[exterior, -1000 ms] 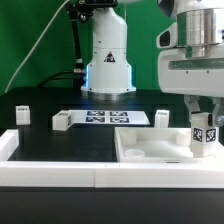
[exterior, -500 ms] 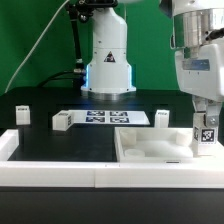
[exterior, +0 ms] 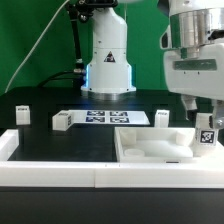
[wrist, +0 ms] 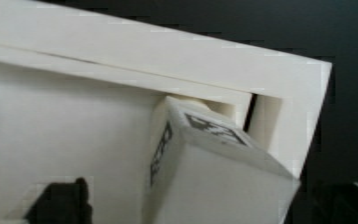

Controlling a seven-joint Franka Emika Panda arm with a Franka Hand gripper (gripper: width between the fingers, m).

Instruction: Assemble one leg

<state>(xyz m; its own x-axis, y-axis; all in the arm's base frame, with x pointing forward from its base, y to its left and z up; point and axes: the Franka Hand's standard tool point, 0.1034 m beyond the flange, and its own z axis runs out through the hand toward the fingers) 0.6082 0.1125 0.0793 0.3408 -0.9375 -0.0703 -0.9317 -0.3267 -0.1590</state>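
Leg [exterior: 205,134] left in place, released from pincer [exterior: 206,128]

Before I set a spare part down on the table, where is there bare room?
Free: the black mat between the loose leg at the exterior view's left and the next leg; also the strip between the marker board and the front rail. Crowded: the tabletop at the right, where the gripper has released a leg.

A robotics lab was indicated: a black table [exterior: 60,140] was fenced by a white rim [exterior: 50,170], a green backdrop [exterior: 30,40] was hung behind the arm's base [exterior: 107,65], and the marker board [exterior: 100,118] was laid flat.
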